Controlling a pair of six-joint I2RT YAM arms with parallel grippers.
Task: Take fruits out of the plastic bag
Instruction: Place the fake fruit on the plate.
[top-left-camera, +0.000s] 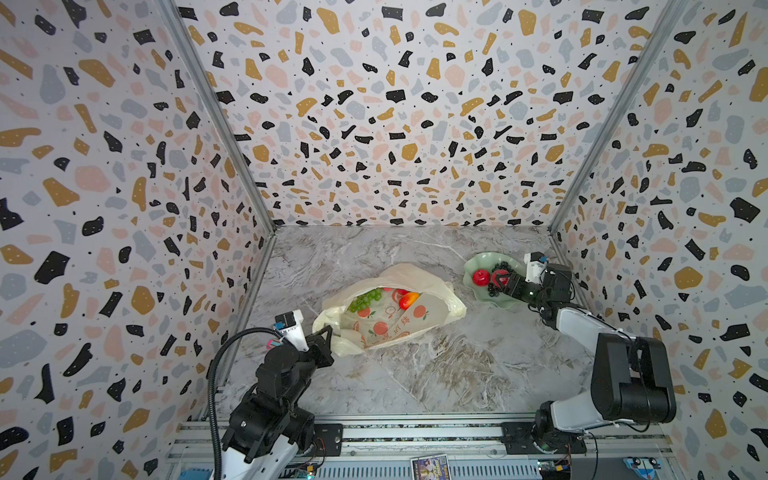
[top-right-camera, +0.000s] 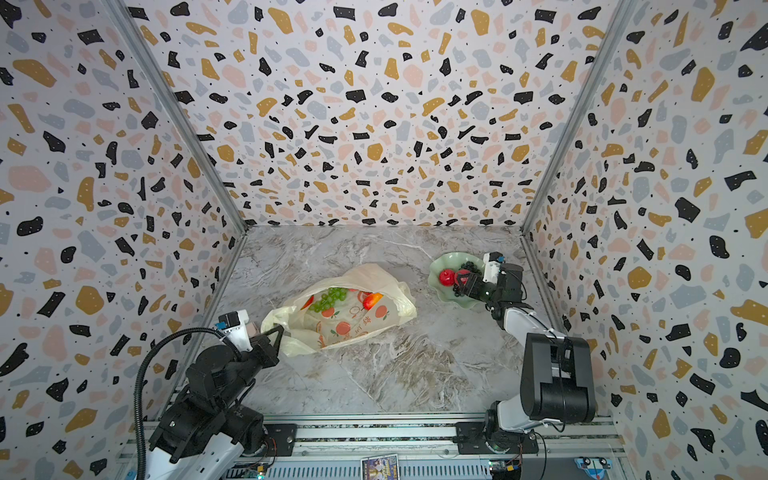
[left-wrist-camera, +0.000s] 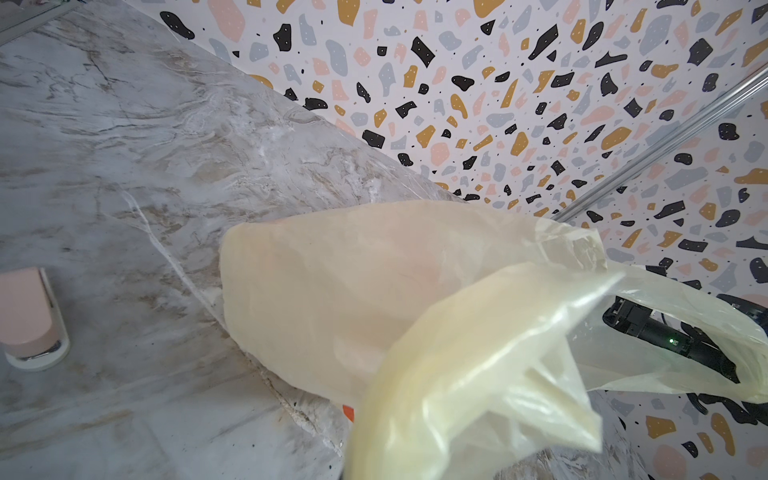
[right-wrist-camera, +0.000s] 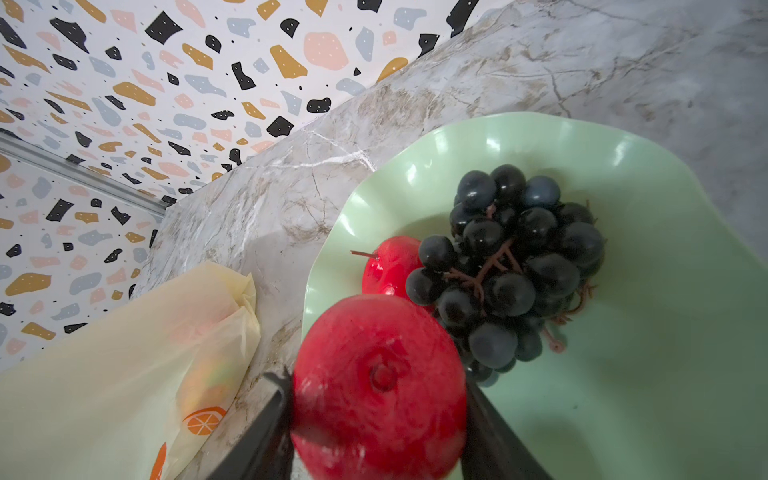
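Note:
The plastic bag (top-left-camera: 386, 328) lies mid-table with its mouth open, cream-yellow with printed oranges. Inside it show a green grape bunch (top-left-camera: 365, 299), a red-yellow mango-like fruit (top-left-camera: 409, 300) and a bit of red fruit (top-left-camera: 398, 293). My left gripper (top-left-camera: 328, 331) is shut on the bag's near handle, which covers the lower middle of the left wrist view (left-wrist-camera: 469, 374) and hides the jaws. My right gripper (right-wrist-camera: 376, 386) is shut on a red apple (right-wrist-camera: 378, 386) just above the pale green dish (right-wrist-camera: 665, 332). In the dish lie a dark grape bunch (right-wrist-camera: 511, 266) and another red apple (right-wrist-camera: 386, 266).
The dish (top-left-camera: 478, 259) stands at the back right, close to the right wall. Terrazzo-patterned walls close in the marble table (top-left-camera: 415, 374) on three sides. A metal rail (top-left-camera: 415, 432) with both arm bases runs along the front edge.

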